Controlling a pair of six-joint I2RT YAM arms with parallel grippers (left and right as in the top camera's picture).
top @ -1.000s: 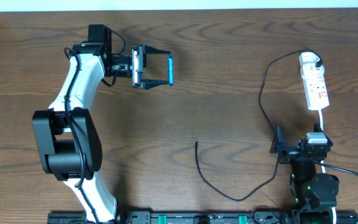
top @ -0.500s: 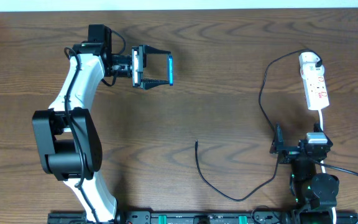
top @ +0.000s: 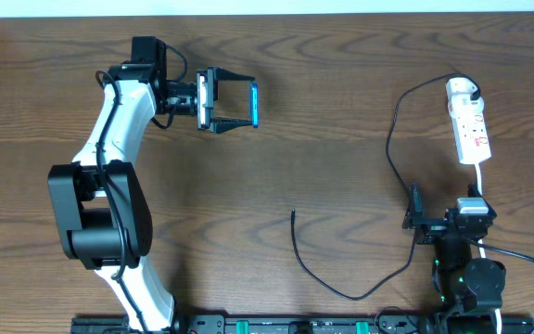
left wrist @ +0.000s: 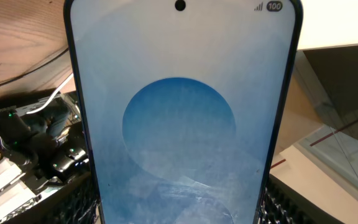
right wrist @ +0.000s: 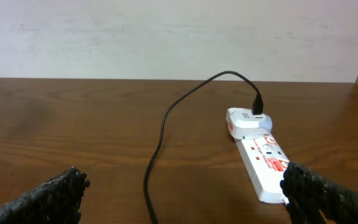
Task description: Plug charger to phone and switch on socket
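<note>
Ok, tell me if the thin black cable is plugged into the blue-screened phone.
Unplugged: the cable's free end lies loose, well apart from the phone.

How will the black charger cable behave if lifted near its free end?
Likely floppy: the charger cable lies in loose curves, so it should droop. Its plug looks light and may swing. Its other end joins the adapter, so pulling may tug the socket.

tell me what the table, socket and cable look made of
table: wood or wood-look laminate; brown with dark grain lines, low sheen.
socket: white moulded plastic by the look; smooth, slightly glossy, red markings on top.
cable: black and thin, lying in loose curves, so probably a rubber or soft plastic sheath; matte.
</note>
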